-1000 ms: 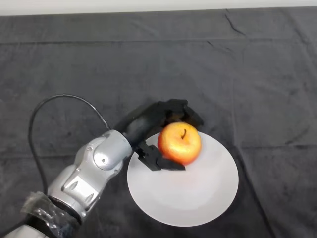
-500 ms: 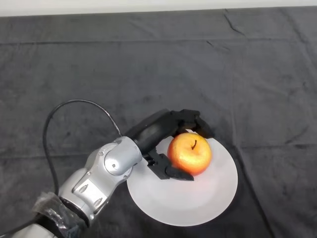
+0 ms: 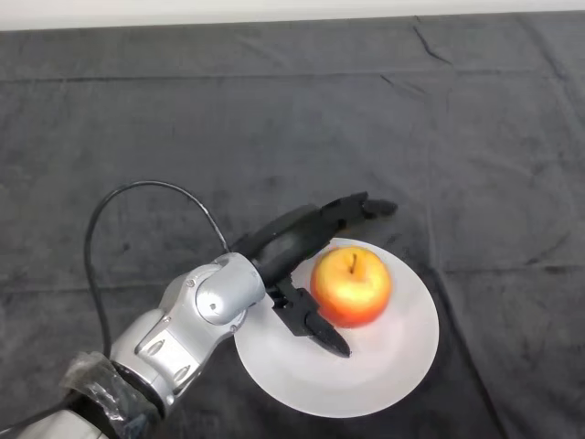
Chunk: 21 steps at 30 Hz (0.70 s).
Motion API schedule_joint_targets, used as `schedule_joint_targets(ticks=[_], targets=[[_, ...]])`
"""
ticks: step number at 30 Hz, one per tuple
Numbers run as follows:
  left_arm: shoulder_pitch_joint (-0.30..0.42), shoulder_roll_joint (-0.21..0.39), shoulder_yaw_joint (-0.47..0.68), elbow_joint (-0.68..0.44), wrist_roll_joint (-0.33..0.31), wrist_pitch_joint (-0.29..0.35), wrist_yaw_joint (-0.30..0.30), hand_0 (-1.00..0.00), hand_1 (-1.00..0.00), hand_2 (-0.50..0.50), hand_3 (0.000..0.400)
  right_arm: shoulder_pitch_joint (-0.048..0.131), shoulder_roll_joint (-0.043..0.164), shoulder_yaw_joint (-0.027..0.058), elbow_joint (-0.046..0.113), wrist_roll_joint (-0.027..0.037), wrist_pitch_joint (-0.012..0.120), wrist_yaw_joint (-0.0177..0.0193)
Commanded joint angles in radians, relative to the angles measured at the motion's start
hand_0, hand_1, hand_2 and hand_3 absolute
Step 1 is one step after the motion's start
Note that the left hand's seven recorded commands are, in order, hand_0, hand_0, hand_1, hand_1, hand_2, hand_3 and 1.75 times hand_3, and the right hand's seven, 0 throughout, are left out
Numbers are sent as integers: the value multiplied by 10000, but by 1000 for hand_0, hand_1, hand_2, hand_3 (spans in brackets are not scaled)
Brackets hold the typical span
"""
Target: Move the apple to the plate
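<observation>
A red and yellow apple [image 3: 351, 286] with its stem up sits on the white plate [image 3: 384, 366], in the plate's upper middle part. My left hand [image 3: 294, 240] is open just left of the apple. Its fingers [image 3: 361, 208] stretch straight out above and behind the apple. Its thumb [image 3: 315, 328] points out over the plate below the apple. The fingers and thumb stand a little apart from the apple. The silver-grey arm [image 3: 187, 322] comes in from the lower left.
The table is under a dark cloth [image 3: 274, 119] with a few creases. A pale strip [image 3: 274, 11] runs along the far edge at the top.
The hand carried the apple right over the plate, then its fingers uncurled and let go. The apple now rests on the plate.
</observation>
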Motion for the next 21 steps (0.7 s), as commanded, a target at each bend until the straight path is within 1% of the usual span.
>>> schedule_joint_targets(ticks=[1,6,12,17,21], targets=[[-281,475,425,-699,-347,87,-156,0,0,0,0,21,-285,-47,-90,-13,10,12],[32,1149,1077,-1422,-555,108,-291,0,0,0,0,21,-284,-44,-93,-12,9,12],[549,1895,2001,-2040,-781,46,-213,0,0,0,0,21,-282,-40,-96,-11,8,11],[896,2411,2872,-2212,-982,-39,-34,0,0,0,0,21,-280,-36,-99,-11,6,11],[953,2669,3559,-2108,-1094,-17,221,0,0,0,0,21,-279,-33,-101,-10,5,12]])
